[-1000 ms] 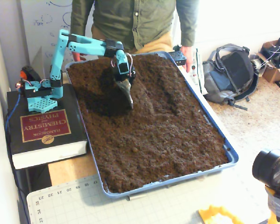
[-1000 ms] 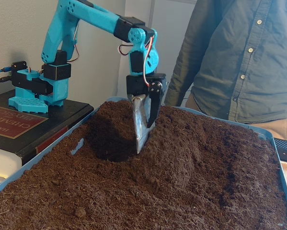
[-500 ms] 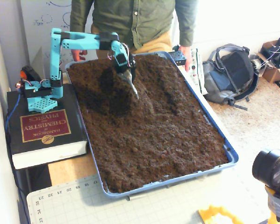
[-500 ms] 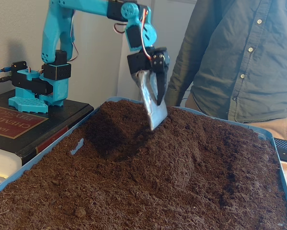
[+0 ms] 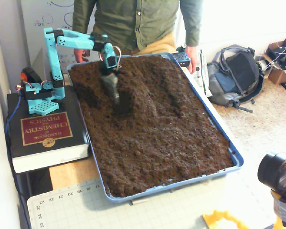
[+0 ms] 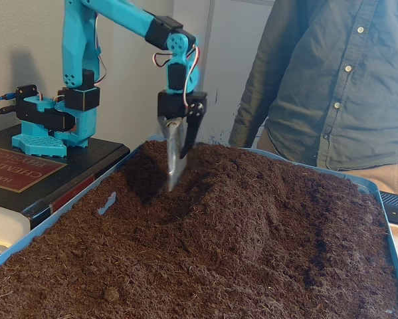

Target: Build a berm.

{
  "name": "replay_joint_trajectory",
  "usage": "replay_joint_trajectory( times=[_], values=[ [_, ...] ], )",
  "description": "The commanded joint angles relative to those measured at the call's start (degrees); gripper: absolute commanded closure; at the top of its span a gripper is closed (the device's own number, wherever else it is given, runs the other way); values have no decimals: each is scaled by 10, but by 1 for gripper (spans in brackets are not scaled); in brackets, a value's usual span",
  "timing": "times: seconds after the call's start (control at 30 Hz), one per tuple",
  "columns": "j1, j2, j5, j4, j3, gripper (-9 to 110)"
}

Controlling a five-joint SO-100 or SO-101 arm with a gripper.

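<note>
While the arm held its blade farther right and higher over the soil half a second ago, we now see the gripper (image 6: 174,174) back toward the left of the tray (image 5: 231,151) as both fixed views show it, pointing almost straight down with the tip of its grey blade (image 6: 173,159) at the soil surface beside a dark hollow (image 6: 160,199). A second ago the blade stood deeper in that hollow, a little to the right. We see the black finger (image 6: 193,123) close alongside the blade with only a narrow gap between them and nothing gripped; whether they touch we cannot tell. The berm (image 5: 145,90) lies in the far half of the tray, a raised ridge running away from the person (image 6: 331,80) toward the tray's middle, just right of the gripper in a fixed view (image 5: 115,95); a shallower furrow (image 5: 174,95) runs along its right side. Its shape looks much as it did before. The blade's very tip is hard to make out against the dark soil, so we cannot say how deep it sits. The person is cut off above the chest in both views, and the arm's base (image 5: 37,93) rests on a thick book (image 5: 45,131) left of the tray.
</note>
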Motion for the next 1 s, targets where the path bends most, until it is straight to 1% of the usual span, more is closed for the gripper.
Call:
replay_joint_trajectory(
  times=[0.0,0.2,0.5,0.73,0.97],
  values=[
    [-33,59,44,-1,17,101],
    [-62,49,99,-1,63,101],
    [-67,32,112,-9,133,101],
    [-65,-6,112,-10,129,101],
    [-61,-60,112,-10,77,101]
  ],
)
